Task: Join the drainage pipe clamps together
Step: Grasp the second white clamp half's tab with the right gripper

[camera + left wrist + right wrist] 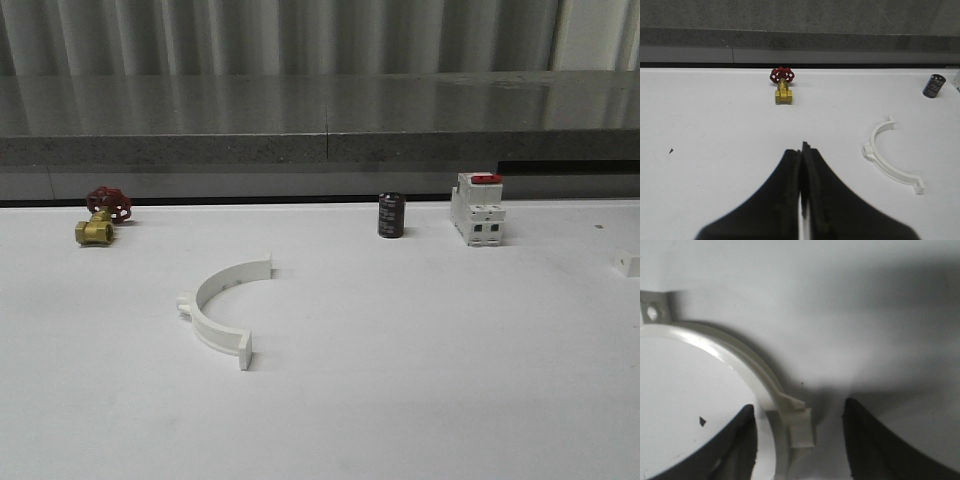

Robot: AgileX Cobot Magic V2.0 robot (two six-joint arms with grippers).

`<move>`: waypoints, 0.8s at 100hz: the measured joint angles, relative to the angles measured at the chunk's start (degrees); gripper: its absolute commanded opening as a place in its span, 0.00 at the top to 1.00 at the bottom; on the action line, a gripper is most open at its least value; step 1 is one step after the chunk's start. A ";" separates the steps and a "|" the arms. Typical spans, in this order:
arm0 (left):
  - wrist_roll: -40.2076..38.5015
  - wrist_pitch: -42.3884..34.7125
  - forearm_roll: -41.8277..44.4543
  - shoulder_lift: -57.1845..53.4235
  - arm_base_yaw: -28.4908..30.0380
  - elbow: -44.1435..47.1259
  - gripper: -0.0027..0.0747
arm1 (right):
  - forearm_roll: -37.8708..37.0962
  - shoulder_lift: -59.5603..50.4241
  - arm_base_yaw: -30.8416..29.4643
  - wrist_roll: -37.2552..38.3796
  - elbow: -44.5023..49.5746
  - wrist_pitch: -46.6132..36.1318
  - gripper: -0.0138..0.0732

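One white clamp half lying left of middle on the desk; stiff, light, slippery. Left gripper closed, empty. Right gripper open around other half; best grabbed at the lug

The front view looks forward, low over the white table, toward a grey ledge and corrugated wall at the back. The left wrist view faces the same way from just above the table, past its closed jaws; both views share the brass valve with red handwheel, the white half-ring clamp and the dark cylinder. The right wrist view looks down, very near, at another clamp arc lying between its spread jaws.
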 measured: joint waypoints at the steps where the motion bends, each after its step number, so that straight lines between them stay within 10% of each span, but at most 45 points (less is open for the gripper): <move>1: 0.00 0.00 0.00 0.00 0.00 0.00 0.99 | 0.00 0.00 0.00 0.00 0.00 0.00 0.60; 41: 0.00 0.00 0.00 0.00 0.00 0.00 0.99 | 0.11 -3.51 3.38 1.64 0.00 1.44 0.75; 80: 0.00 0.00 0.00 0.00 0.00 0.00 0.99 | -6.48 -10.44 27.60 26.12 -1.33 1.69 0.75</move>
